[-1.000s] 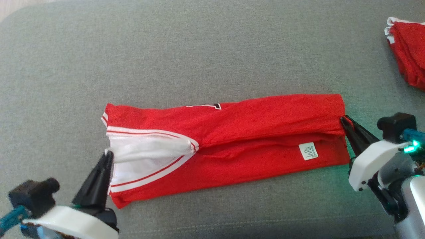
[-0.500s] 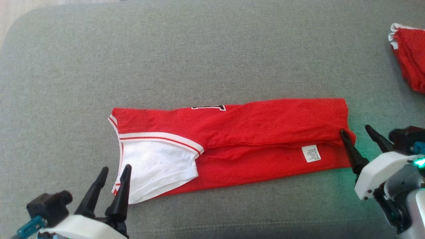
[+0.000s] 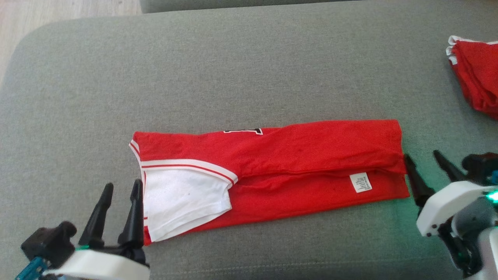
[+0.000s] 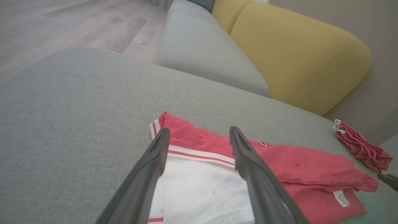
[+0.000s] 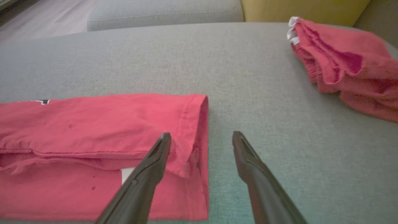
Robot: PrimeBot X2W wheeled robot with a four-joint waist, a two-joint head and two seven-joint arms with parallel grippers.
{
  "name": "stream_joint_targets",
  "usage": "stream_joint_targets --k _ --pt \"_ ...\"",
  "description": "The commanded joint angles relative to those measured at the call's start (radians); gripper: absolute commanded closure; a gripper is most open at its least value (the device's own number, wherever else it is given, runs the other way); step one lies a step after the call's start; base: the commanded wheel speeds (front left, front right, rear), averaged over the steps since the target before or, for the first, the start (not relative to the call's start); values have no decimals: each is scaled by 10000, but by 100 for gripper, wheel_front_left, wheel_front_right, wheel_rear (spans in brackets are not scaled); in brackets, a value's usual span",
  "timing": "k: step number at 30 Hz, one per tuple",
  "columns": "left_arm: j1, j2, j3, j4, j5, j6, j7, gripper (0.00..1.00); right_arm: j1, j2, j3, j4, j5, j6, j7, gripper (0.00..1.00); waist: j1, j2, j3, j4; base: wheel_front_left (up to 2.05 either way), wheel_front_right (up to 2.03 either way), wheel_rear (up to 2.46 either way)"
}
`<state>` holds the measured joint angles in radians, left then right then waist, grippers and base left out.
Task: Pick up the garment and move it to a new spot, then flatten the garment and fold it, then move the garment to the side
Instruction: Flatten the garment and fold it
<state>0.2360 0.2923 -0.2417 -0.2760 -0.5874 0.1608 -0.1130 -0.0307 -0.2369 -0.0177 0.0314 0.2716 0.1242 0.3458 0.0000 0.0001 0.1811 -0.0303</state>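
Observation:
The garment, a red jersey with white trim, lies folded into a long band across the grey cushion. Its white inner panel faces up at the left end and a small white label shows near the right end. My left gripper stands open just left of the white end, holding nothing; in the left wrist view its fingers straddle the trim of the garment. My right gripper is open just off the right end, and the garment's hem lies beside its left finger.
A second red cloth pile lies at the cushion's far right edge, also visible as the crumpled pile. A yellow backrest and another grey cushion stand beyond. Wooden floor shows past the cushion's left corner.
Both grippers have opened and let go of the garment's ends, then drawn back slightly. The white panel has dropped flat. The head camera has tilted, shifting the whole picture down.

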Motion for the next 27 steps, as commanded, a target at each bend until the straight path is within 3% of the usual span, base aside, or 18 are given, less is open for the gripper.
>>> stream_joint_targets --k 1,16,26,27 --pt "-634 -131 308 -203 135 89 -196 0 -465 -69 254 -75 88 65 170 0 0 -1 -50 -2 0 0 0" --pt "-1099 -486 -136 294 350 52 -581 0 -2745 -690 1019 3039 -14 65 1551 0 0 -1 145 628 0 0 0" --pt "-1165 -574 -144 489 299 55 -744 0 -2614 -881 1200 3486 359 65 2208 0 0 -1 233 845 0 0 0" --pt "-1171 -578 -143 501 295 58 -755 0 -2599 -890 1230 3482 390 65 2247 5 0 -1 236 842 0 0 0"
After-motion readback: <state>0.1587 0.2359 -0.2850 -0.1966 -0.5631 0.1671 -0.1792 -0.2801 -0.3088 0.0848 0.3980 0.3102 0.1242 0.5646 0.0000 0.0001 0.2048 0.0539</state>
